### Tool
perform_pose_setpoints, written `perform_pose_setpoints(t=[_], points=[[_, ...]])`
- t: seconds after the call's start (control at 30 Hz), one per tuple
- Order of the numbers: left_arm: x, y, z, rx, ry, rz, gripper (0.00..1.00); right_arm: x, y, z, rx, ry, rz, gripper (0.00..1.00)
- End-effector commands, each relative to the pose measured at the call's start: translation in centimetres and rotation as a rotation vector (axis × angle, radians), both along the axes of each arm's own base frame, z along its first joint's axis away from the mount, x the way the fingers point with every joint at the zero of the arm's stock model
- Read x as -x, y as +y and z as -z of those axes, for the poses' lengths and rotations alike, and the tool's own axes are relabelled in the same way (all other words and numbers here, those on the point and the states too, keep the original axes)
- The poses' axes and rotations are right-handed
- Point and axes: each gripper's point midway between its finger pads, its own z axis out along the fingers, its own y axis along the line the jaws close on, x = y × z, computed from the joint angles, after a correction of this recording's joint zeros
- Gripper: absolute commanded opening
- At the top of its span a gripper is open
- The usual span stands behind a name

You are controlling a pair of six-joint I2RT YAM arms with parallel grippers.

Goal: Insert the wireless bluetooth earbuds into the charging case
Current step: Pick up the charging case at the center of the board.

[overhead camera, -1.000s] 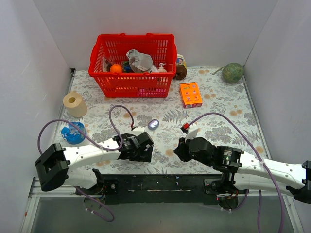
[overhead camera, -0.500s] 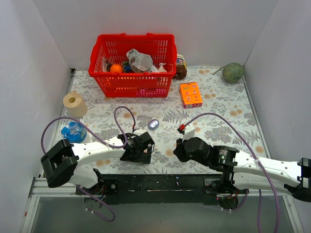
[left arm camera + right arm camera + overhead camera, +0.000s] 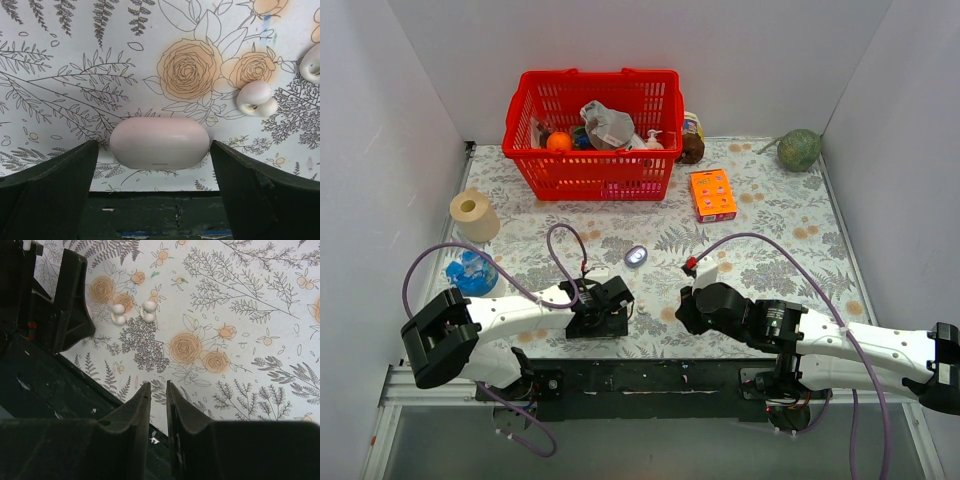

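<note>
A lavender object lies on the floral cloth, beyond both grippers and apart from them. Two tiny pale earbuds lie side by side on the cloth; they look whitish in the right wrist view [image 3: 118,313] [image 3: 148,310] and the left wrist view [image 3: 255,97] [image 3: 312,62]. My left gripper [image 3: 600,322] [image 3: 154,150] is open and low at the table's near edge. Its fingers [image 3: 55,180] stand either side of the white oval charging case without touching it. My right gripper [image 3: 685,312] [image 3: 158,385] is empty, its jaws almost together, to the right of the buds.
A red basket [image 3: 590,130] of items stands at the back. An orange box [image 3: 712,194], a green ball [image 3: 799,150], a brown jar [image 3: 692,146], a paper roll [image 3: 473,213] and a blue object [image 3: 473,272] lie around. The black table edge [image 3: 165,215] is just below the charging case.
My left gripper has come down and slightly nearer the front edge, over the white case. My right gripper has barely moved. The case has not moved.
</note>
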Motion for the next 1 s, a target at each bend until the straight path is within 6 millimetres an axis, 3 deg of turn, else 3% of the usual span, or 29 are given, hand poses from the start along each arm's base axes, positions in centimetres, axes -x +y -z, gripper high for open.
perform_pose_setpoints(t=[0.0,0.4,0.6,0.7,0.73,0.87,0.9,0.97], points=[[-0.2,0.0,0.7,0.038,-0.015,-0.104,0.94,-0.4,1.3,-2.0,-0.057,-0.031,-0.013,0.27],[0.0,0.5,2.1,0.006,-0.003,-0.111,0.77,-0.4,1.0,-1.8,-0.052,-0.03,-0.01,0.27],[0.3,0.6,2.2,0.007,-0.001,-0.103,0.55,-0.3,0.9,-1.7,-0.053,-0.028,-0.008,0.27],[-0.1,0.0,1.3,0.037,-0.046,-0.083,0.32,-0.4,1.1,-2.3,-0.061,-0.034,-0.007,0.27],[-0.8,-0.9,0.0,0.091,-0.093,-0.067,0.19,-0.5,1.2,-2.9,-0.067,-0.04,-0.01,0.27],[-2.3,-4.5,-5.4,0.285,-0.286,0.069,0.0,-1.5,1.7,-7.3,-0.108,-0.114,0.003,0.31],[-2.5,-4.8,-6.3,0.314,-0.332,0.122,0.0,-1.9,2.0,-9.8,-0.149,-0.142,0.01,0.38],[-3.1,-7.0,-10.7,0.513,-0.459,0.185,0.0,-2.2,2.2,-12.7,-0.215,-0.188,0.005,0.51]])
